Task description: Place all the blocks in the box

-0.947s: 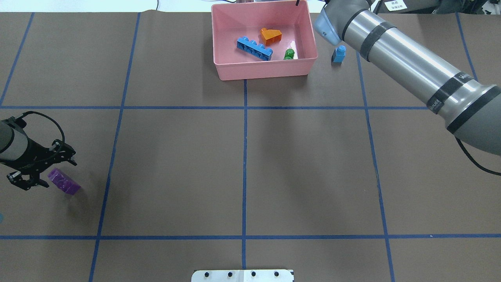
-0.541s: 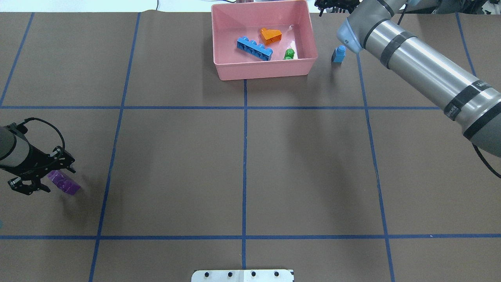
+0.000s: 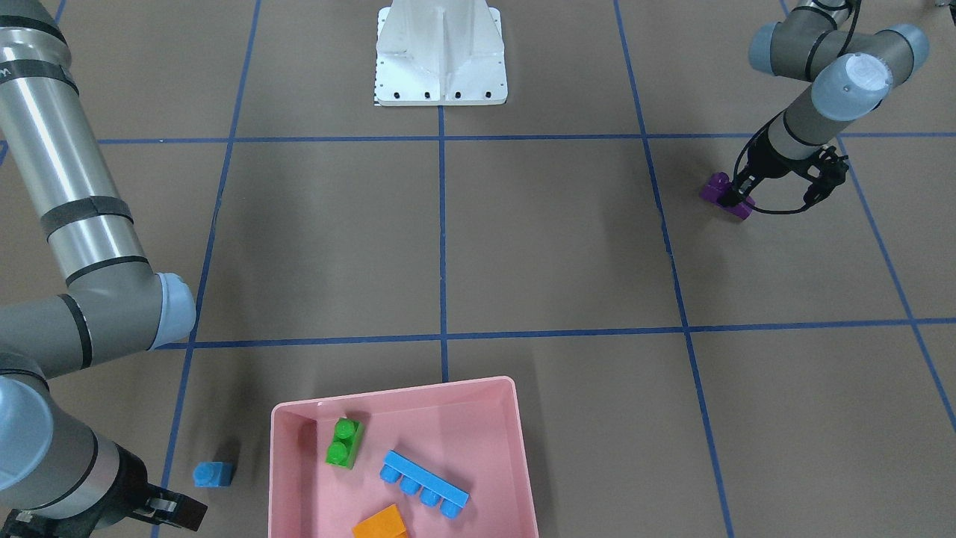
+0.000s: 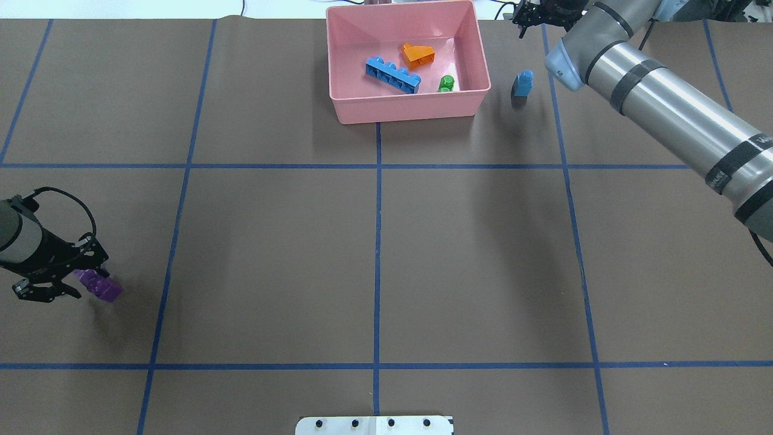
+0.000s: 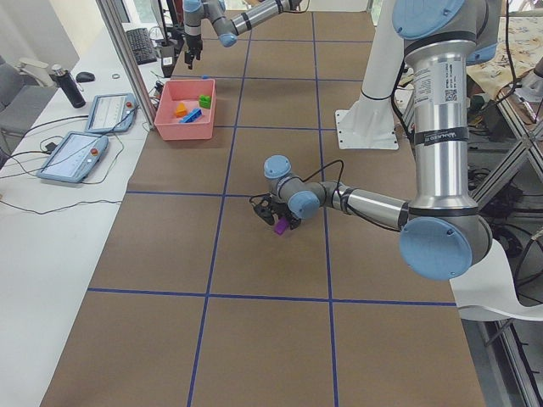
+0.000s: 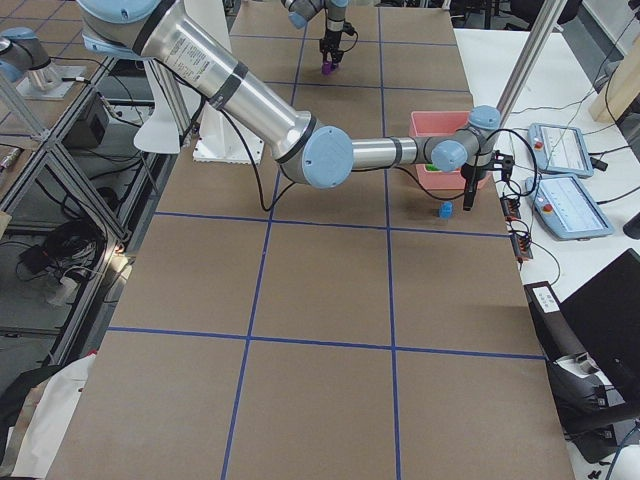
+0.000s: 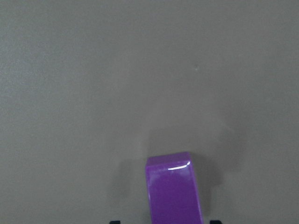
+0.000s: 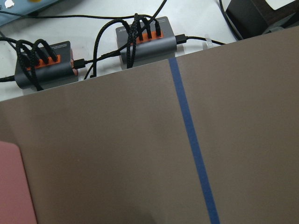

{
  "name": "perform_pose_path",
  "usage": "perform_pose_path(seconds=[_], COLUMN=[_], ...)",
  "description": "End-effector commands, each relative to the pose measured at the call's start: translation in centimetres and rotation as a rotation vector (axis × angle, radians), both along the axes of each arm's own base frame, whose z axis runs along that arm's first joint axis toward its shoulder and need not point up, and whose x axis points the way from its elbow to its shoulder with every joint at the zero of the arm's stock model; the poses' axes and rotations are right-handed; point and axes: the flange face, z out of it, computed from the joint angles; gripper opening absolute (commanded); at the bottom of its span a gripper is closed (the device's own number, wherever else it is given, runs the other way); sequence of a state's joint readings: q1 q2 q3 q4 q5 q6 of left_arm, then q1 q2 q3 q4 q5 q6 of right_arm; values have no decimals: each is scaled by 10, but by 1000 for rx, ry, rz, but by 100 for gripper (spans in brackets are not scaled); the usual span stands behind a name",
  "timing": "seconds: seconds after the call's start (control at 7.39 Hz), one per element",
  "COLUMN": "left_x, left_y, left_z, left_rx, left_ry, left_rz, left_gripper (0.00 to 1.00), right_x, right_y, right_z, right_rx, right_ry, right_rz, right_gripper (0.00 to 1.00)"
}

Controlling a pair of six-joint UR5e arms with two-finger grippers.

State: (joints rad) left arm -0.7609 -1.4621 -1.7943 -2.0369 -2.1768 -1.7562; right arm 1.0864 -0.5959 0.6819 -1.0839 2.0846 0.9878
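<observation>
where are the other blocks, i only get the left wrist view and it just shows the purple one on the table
Observer: Three lie inside the pink box: the long blue block, the orange block and the green block.
Operator: and the fifth one
Observer: The small blue block stands on the table just outside the box, on the robot's right side of it.
Operator: is the right tool on it
Observer: No, the right tool hangs beyond that block, toward the table's far edge, apart from it.
</observation>
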Motion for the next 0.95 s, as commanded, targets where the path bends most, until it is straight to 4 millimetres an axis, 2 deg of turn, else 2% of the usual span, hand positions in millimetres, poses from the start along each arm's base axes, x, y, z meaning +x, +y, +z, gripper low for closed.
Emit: perform_pose_path(seconds=[0.0, 0.14, 0.27, 0.41, 0.54, 0.68, 0.81], left_x=[8, 13, 21, 24, 30, 42, 43], left_y=[-5, -9, -19, -47, -89, -117, -148], left_z=[-23, -44, -70, -102, -155, -201, -237], left_rx=[0, 23, 28, 41, 94, 147, 166], left_ry=[38, 67, 111, 126, 140, 135, 138], left_rz=[-10, -7, 7, -16, -27, -10, -33], left_gripper=[0, 0, 0, 0, 0, 0, 0], right_x=[29, 31, 28, 20, 16, 0, -22], right_y=[-4, 0, 2, 7, 13, 21, 29], right_z=[25, 39, 42, 48, 51, 50, 43], right_rx=[0, -9, -12, -7, 0, 8, 38], right_ry=[21, 28, 28, 19, -23, -50, -66], right_rz=[1, -2, -6, -12, -34, -63, -91], right_gripper=[100, 100, 100, 100, 100, 100, 100])
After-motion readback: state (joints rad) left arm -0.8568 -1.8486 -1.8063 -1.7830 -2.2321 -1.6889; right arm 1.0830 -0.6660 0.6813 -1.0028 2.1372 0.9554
